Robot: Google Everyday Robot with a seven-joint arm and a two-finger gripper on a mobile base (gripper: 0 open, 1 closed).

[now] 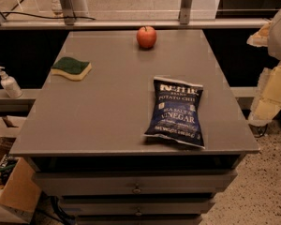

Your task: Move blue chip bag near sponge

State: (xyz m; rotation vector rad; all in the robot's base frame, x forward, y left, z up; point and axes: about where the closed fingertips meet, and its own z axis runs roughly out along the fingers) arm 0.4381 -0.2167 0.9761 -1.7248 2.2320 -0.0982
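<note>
The blue chip bag (176, 111) lies flat on the grey cabinet top (117, 102), at the front right, with its white lettering facing up. The sponge (71, 68), green on top with a yellow base, lies at the left side of the top, well apart from the bag. My gripper (268, 100) hangs at the right edge of the view, off the side of the cabinet, to the right of the bag and holding nothing that I can see.
A red apple (146, 36) stands at the back middle of the top. A white pump bottle (8, 83) stands on a low shelf to the left. Drawers (136, 187) face front below. A cardboard box (16, 193) sits on the floor at left.
</note>
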